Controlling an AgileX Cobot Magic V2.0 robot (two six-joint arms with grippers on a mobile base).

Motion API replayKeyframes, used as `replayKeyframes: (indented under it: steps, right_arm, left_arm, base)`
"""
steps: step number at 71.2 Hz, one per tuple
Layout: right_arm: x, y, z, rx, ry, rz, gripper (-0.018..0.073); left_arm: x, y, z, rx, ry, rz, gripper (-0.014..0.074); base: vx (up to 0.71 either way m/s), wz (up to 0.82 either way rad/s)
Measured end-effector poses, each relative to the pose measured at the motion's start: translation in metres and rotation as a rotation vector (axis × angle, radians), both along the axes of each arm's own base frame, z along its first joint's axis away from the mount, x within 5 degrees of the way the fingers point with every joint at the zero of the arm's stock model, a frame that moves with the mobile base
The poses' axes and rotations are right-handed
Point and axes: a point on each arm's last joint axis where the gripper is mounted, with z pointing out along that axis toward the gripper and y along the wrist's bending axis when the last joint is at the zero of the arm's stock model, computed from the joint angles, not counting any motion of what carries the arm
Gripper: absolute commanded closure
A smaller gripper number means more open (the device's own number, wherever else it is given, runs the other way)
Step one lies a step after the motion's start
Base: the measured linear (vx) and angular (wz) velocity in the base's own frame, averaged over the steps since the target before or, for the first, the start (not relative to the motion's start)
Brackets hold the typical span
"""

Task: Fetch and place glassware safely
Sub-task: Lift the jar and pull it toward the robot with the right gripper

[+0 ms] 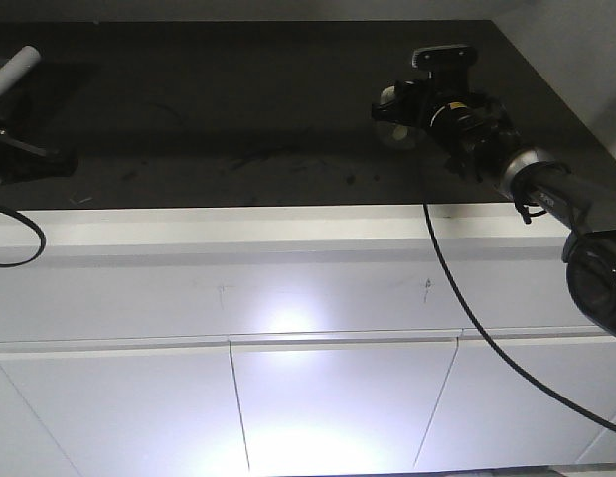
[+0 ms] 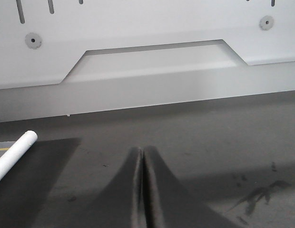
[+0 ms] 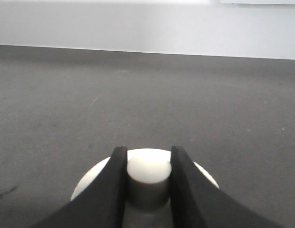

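Observation:
The glassware [image 3: 148, 171] shows as a round cream-white lid with a central knob, low in the right wrist view. My right gripper [image 3: 147, 152] is shut on that knob, one black finger on each side. The glass body under the lid is hidden. In the front view the jar [image 1: 398, 133] sits under the right gripper [image 1: 390, 111] over the dark counter, right of centre. Whether it rests on the counter I cannot tell. My left gripper [image 2: 142, 153] is shut on nothing, low over the counter at the far left [image 1: 35, 155].
A grey-white tube [image 2: 14, 153] lies left of the left gripper, also seen in the front view [image 1: 15, 68]. The dark counter [image 1: 238, 109] ends at a white front edge above white cabinet doors [image 1: 328, 407]. A white wall panel [image 2: 152, 61] stands behind. A black cable [image 1: 457, 288] hangs from the right arm.

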Motion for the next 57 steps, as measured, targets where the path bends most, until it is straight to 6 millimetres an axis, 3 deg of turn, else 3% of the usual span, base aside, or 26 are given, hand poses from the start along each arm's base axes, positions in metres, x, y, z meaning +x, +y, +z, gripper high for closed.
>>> replayKeyframes:
  steps: [25,48,57]
  right_arm:
    - [-0.001,0.000,0.006,-0.012,-0.005,-0.001,0.0567]
    - [-0.009,0.002,0.038,-0.065,0.016,-0.011,0.0566]
    - [-0.015,0.013,0.048,-0.083,0.040,-0.004,0.0566]
  left_arm:
    - [0.000,0.000,0.000,0.000,0.000,0.000,0.0603]
    - [0.000,0.000,0.000,0.000,0.000,0.000,0.0603]
    - [0.000,0.000,0.000,0.000,0.000,0.000,0.0603]
  base:
    - [0.00,0.00]
    - [0.00,0.00]
    - [0.00,0.00]
